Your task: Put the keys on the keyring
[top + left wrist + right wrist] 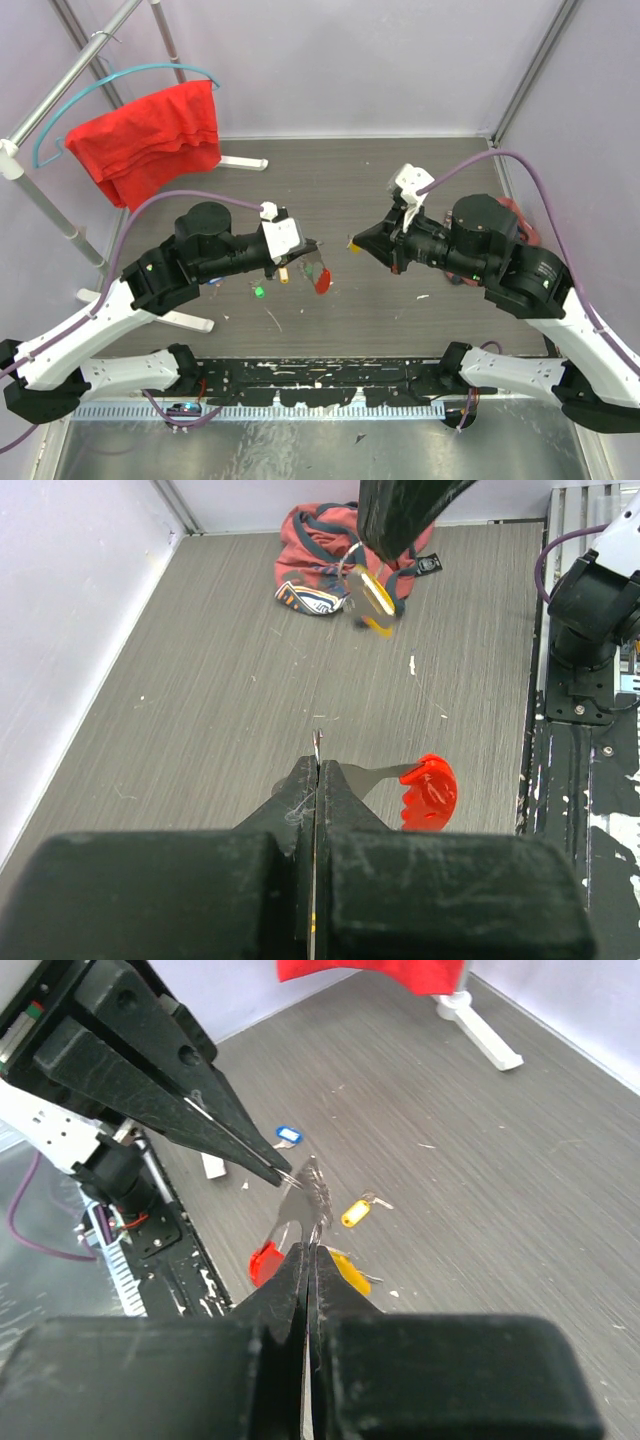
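My left gripper [306,249] [317,764] is shut on the thin metal loop [303,1195] of the keyring, whose red bar [428,792] [321,280] hangs down beside the jaws, above the table. Facing it, my right gripper [358,243] [311,1250] is shut on a key with a yellow tag [351,1272] [371,590]; the key's tip is still a little short of the loop. On the table lie a green key [258,291], a yellow key [357,1212] and a blue key [287,1135].
A red cloth [150,135] hangs on a teal hanger at the back left, above a white rack foot [240,162]. A red and blue bag [330,550] lies behind the right arm. A black rail [320,375] runs along the near edge.
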